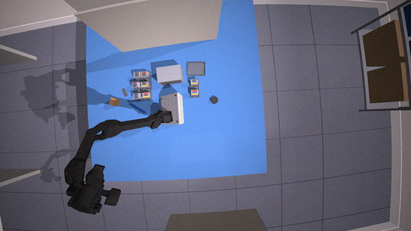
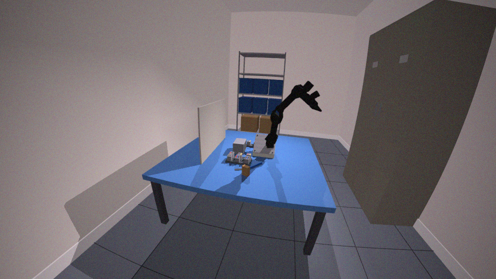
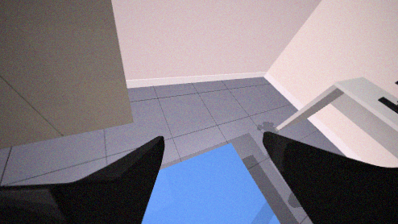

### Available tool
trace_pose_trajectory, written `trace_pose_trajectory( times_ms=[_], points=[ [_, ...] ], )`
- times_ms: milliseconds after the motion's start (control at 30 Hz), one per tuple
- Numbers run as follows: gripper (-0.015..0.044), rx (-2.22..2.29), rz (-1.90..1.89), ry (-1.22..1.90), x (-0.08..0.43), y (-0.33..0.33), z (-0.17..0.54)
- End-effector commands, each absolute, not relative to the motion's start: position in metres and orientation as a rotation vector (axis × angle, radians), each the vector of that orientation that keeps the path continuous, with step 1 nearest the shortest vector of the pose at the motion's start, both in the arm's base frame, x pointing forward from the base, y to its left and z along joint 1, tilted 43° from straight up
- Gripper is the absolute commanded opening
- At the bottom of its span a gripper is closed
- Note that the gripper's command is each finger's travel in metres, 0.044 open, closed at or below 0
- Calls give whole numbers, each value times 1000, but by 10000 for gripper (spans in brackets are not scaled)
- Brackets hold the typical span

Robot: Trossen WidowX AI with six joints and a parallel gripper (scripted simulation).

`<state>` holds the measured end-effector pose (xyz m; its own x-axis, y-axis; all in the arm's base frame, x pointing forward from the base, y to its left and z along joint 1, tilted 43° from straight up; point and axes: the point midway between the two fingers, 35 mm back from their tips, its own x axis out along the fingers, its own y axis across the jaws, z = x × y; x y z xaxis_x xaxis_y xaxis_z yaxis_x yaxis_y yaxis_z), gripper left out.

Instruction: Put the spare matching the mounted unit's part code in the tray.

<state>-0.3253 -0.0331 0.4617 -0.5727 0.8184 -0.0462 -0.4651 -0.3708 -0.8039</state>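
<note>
My gripper (image 3: 213, 138) (image 2: 316, 104) is open and empty. It is raised high above the near corner of the blue table (image 1: 201, 149) (image 2: 287, 180) (image 3: 201, 193) and faces the floor beyond it. The mounted unit (image 1: 169, 74) (image 2: 239, 145) is a plain grey box at the back of the table; its back does not show. The grey tray (image 1: 196, 62) lies just right of it. Several spares with coloured stripes sit in a rack (image 1: 141, 84) (image 2: 239, 157) to its left. Two more spares (image 1: 194, 82) (image 1: 194, 92) lie below the tray.
The arm's base stands on a grey plate (image 1: 169, 100) (image 2: 261, 152). A brown block (image 1: 114, 101) (image 2: 245, 170), a small brown piece (image 1: 124, 92), a blue pen (image 1: 137, 107) and a dark cylinder (image 1: 213, 99) lie around. A white panel (image 2: 211, 128) stands on the table's far side.
</note>
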Motion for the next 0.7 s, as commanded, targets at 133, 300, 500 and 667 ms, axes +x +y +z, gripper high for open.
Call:
trace_pose_trajectory(
  times_ms=[133, 300, 500, 667],
  points=[
    [440, -572, 2012, -986, -325, -33, 462],
    [440, -630, 2116, -1023, -331, -55, 442],
    [440, -781, 2336, -1267, -334, -135, 396],
    [440, -921, 2495, -1536, -313, -209, 353]
  ],
)
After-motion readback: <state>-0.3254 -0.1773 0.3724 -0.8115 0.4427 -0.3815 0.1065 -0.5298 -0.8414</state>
